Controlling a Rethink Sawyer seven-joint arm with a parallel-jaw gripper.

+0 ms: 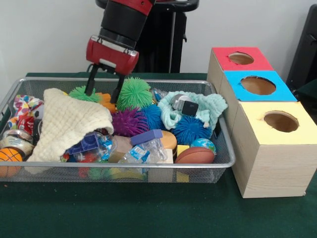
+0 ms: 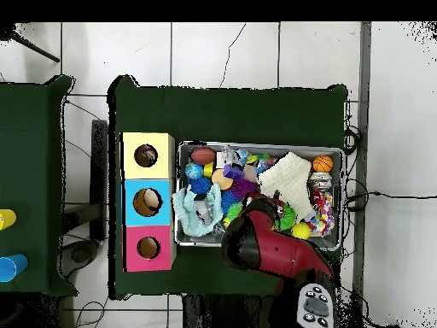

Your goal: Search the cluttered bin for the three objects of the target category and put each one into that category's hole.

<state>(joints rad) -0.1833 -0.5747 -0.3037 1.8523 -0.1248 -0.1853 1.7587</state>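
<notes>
The silver wire-mesh bin [image 1: 225,163] is packed with toys and cloths; it also shows in the overhead view [image 2: 341,171]. One white polka-dot cloth [image 1: 24,105] lies at the bin's left end in the front view, and in the overhead view [image 2: 323,213] at its right end. No other polka-dot cloth shows. My gripper [image 1: 105,93] is open and empty, its fingertips above a green spiky ball [image 1: 81,93] and an orange toy, to the right of the dotted cloth. The yellow-topped box's hole [image 1: 281,121] is right of the bin.
A cream waffle cloth [image 1: 67,124] covers the bin's left half. A mint knitted cloth [image 1: 200,105] lies at the back right. Spiky balls, bottles, a small basketball [image 1: 10,156] and a football [image 1: 195,155] fill the rest. Blue-topped [image 1: 257,85] and red-topped [image 1: 241,58] boxes stand behind the yellow one.
</notes>
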